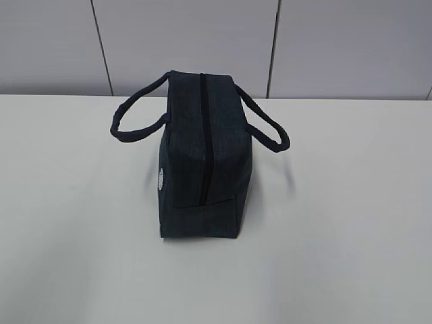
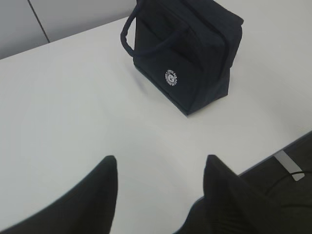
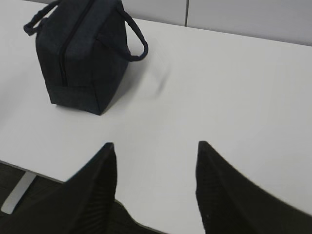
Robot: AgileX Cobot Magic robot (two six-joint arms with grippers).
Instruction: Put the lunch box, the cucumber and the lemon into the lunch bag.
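The dark navy lunch bag (image 1: 201,155) stands upright in the middle of the white table, its top zipper shut and its two loop handles hanging out to either side. The left wrist view shows the lunch bag (image 2: 187,53) with its round white logo (image 2: 171,77); my left gripper (image 2: 161,163) hovers open above the table's near edge, nothing between its fingers. In the right wrist view the lunch bag (image 3: 80,58) is at the upper left, and my right gripper (image 3: 155,148) is open and empty too. Lunch box, cucumber and lemon are out of view. Neither gripper appears in the exterior view.
The white table (image 1: 337,236) stretches wide on both sides of the bag. A pale panelled wall (image 1: 202,40) runs behind it. The table's front edge (image 2: 292,141) and dark floor show below both grippers.
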